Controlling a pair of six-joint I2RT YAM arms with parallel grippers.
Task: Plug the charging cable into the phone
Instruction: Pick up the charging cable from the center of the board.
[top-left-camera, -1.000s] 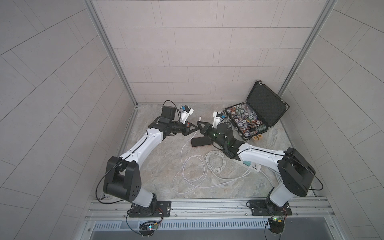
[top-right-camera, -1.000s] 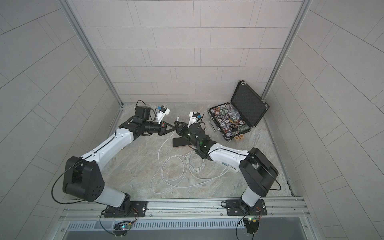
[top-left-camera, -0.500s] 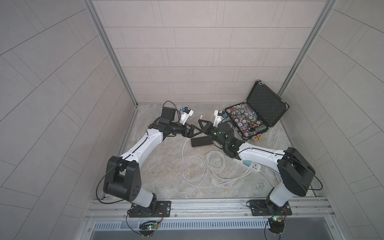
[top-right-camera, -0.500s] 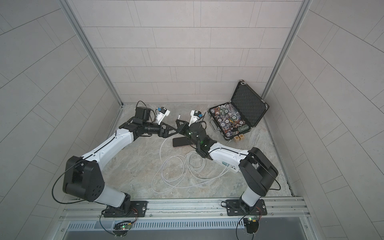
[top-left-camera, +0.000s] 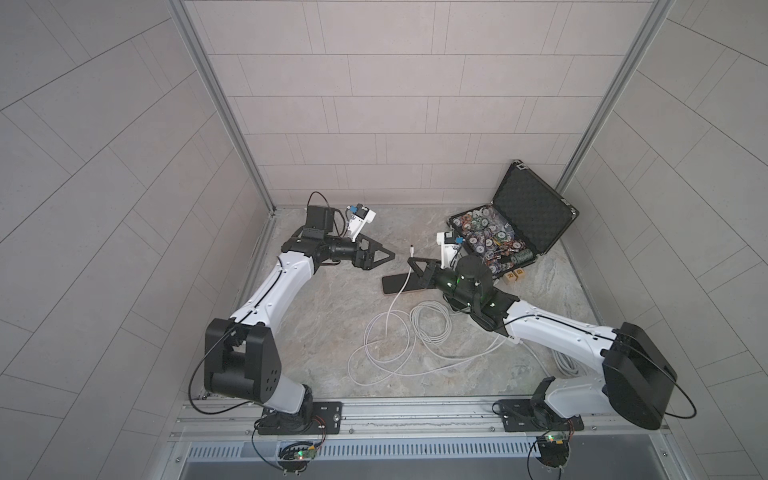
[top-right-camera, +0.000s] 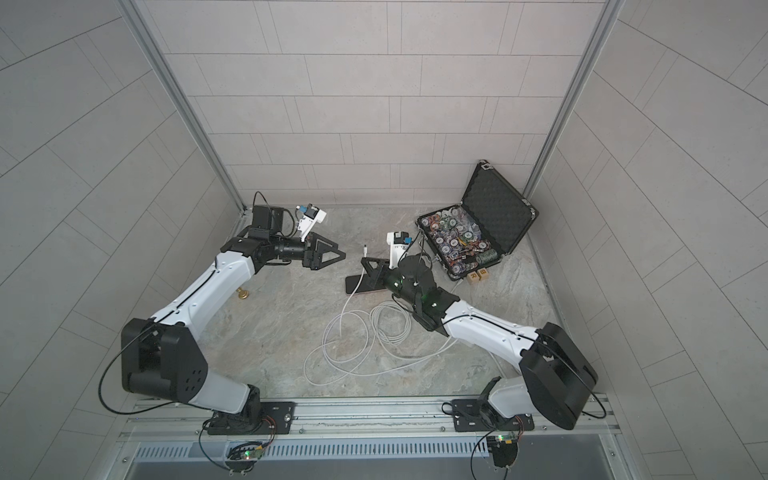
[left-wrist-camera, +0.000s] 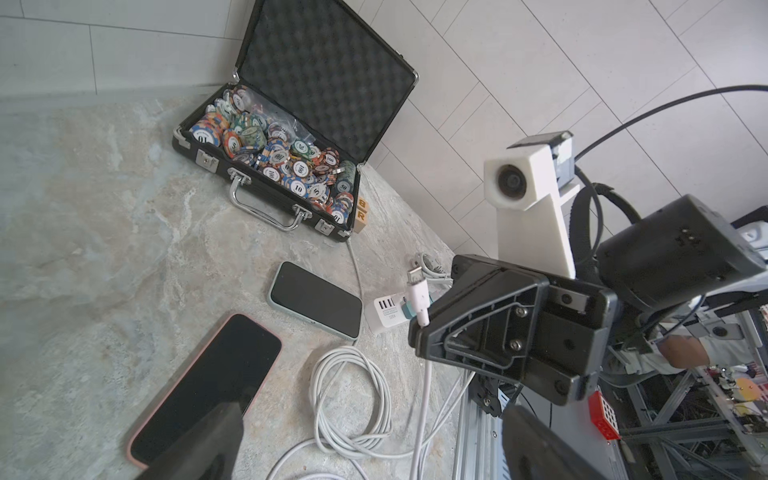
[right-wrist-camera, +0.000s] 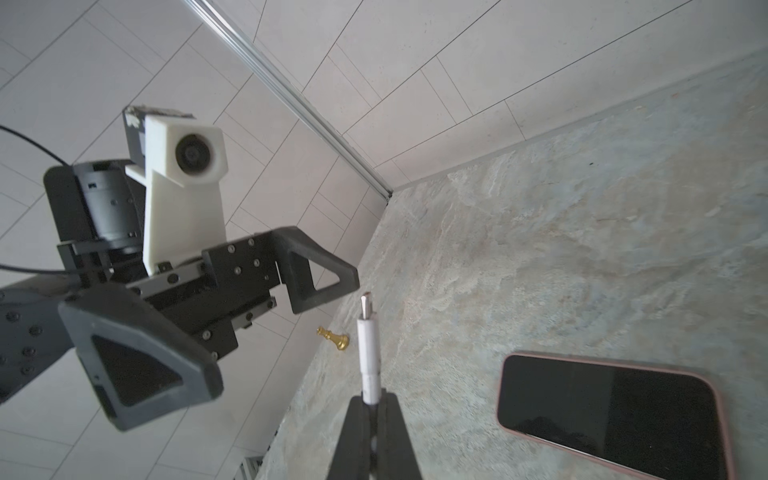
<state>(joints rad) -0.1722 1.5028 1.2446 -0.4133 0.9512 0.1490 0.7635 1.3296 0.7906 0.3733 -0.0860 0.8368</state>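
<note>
So, starting on the left: the left gripper (top-left-camera: 386, 254) had just let go. A second earlier it was clamped shut right up by the plug. Here its jaws were spread wide with nothing in them, and the right wrist view showed the plug sitting just beside one finger, apparently not touching.

Next over was the charging cable (top-left-camera: 390, 309). Its plug (top-left-camera: 411, 248) poked up in the air, pointing roughly toward the back wall, and the rest hung down into loose loops on the table (top-left-camera: 332, 332).

The right gripper (top-left-camera: 413, 264) had squeezed fully closed on the cable just behind the plug, so it was the only thing holding it. Looked like a handoff to me, left to right.

The phone (top-left-camera: 392, 284) lay flat, screen up, right under the right gripper in both top views, with nothing plugged in. Worth noting there was a second phone (left-wrist-camera: 316, 299), paler, lying nearby, so there's a small chance of a mix-up. Far right was the open case of poker chips (top-left-camera: 528, 208), well out of the way.

My read: grabbing the cable was done, but plugging in hadn't started. The plug was aimed away from the phone, so it'd need turning and lowering to the port end. I couldn't tell which end that was.
</note>
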